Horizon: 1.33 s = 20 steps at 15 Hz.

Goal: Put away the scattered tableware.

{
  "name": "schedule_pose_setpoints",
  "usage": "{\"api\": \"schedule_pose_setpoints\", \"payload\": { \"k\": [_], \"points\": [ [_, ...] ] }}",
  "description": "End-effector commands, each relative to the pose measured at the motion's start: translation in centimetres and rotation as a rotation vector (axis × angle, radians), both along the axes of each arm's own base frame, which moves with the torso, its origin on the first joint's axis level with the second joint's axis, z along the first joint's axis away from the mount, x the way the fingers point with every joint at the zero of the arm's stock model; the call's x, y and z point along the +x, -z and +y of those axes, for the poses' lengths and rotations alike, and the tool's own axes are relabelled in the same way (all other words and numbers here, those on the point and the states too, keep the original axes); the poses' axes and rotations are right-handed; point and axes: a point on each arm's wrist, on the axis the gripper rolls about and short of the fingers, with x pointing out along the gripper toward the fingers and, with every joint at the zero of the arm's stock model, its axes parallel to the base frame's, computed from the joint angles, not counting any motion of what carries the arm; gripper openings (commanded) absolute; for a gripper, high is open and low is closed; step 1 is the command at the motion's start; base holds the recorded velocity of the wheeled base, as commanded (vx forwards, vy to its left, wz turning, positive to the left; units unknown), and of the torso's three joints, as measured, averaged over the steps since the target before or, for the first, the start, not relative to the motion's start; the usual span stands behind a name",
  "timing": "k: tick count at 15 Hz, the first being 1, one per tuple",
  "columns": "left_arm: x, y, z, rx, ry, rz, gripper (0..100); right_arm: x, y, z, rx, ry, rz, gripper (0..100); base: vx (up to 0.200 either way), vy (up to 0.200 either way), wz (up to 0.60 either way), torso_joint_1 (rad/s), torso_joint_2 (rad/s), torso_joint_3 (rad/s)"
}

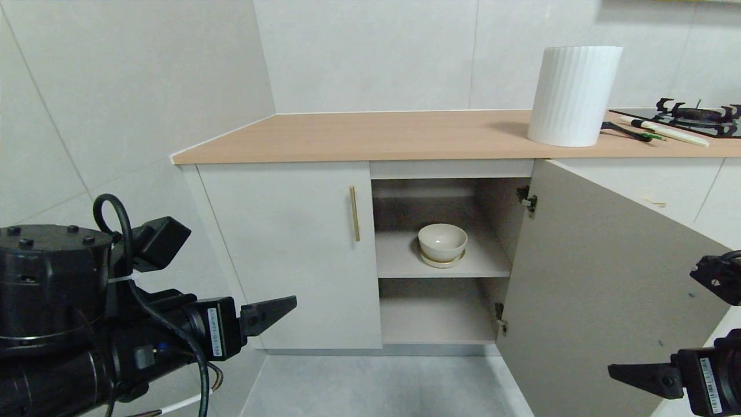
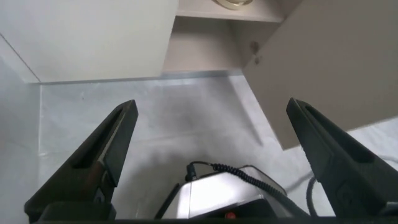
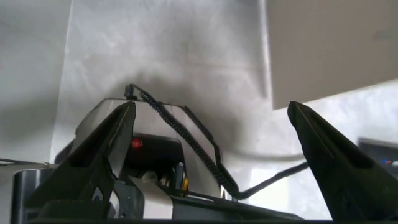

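A cream bowl [image 1: 442,240] sits on a gold-rimmed saucer [image 1: 441,261] on the upper shelf [image 1: 399,255] of the open cabinet. The saucer's edge [image 2: 233,3] peeks in at the border of the left wrist view. Pale chopsticks [image 1: 666,131] and a dark, green-tipped utensil [image 1: 632,134] lie on the wooden counter [image 1: 370,136] at the right. My left gripper [image 1: 270,313] [image 2: 211,109] hangs open and empty, low at the left, in front of the closed door. My right gripper [image 1: 632,372] [image 3: 211,111] is open and empty, low at the right, beside the open door.
The cabinet's right door [image 1: 602,278] stands swung open toward me. The left door [image 1: 289,255] with a gold handle [image 1: 354,214] is closed. A tall white ribbed container [image 1: 573,95] stands on the counter, a stove burner [image 1: 697,113] to the right of it. The lower shelf [image 1: 437,318] is bare; grey floor [image 1: 382,385] below.
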Motion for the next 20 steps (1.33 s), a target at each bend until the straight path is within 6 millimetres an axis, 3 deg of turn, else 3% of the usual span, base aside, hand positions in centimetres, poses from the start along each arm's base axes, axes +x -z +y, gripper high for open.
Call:
{"api": "schedule_pose_setpoints", "payload": {
  "k": [1, 4, 7, 11, 14, 17, 20],
  "points": [
    [0.0, 0.0, 0.0, 0.0, -0.001, 0.001, 100, -1.1, -1.2, -0.6, -0.015, -0.007, 0.005, 100, 0.0, -0.2, 0.0, 0.002, 0.0, -0.002],
    [0.0, 0.1, 0.0, 0.001, 0.0, 0.001, 100, -2.4, -1.9, -1.4, -0.064, -0.016, 0.031, 100, 0.0, -0.2, 0.0, 0.005, 0.0, -0.009],
    [0.0, 0.1, 0.0, 0.002, 0.0, 0.002, 100, -3.5, -2.4, -2.2, -0.156, 0.028, 0.059, 100, 0.0, 0.0, 0.0, 0.0, 0.0, 0.0],
    [0.0, 0.2, 0.0, 0.002, 0.001, 0.004, 100, -2.7, -2.7, -4.0, -0.256, 0.196, 0.051, 100, 0.0, 0.0, 0.0, 0.0, 0.0, 0.0],
    [0.0, 0.2, 0.0, 0.002, 0.001, 0.005, 100, -0.6, -3.0, -5.6, -0.253, 0.353, 0.03, 100, 0.0, 0.0, 0.0, 0.0, 0.0, 0.0],
    [0.0, 0.2, 0.0, 0.002, 0.001, 0.007, 100, 2.5, -1.8, -6.7, -0.232, 0.452, -0.01, 100, 0.0, 0.0, 0.0, 0.0, 0.0, 0.0],
    [0.0, 0.2, 0.0, 0.002, 0.002, 0.009, 100, 3.9, -1.1, -7.1, -0.163, 0.434, -0.022, 100, 0.0, 0.0, 0.0, 0.0, 0.0, 0.0]
  ]
}}
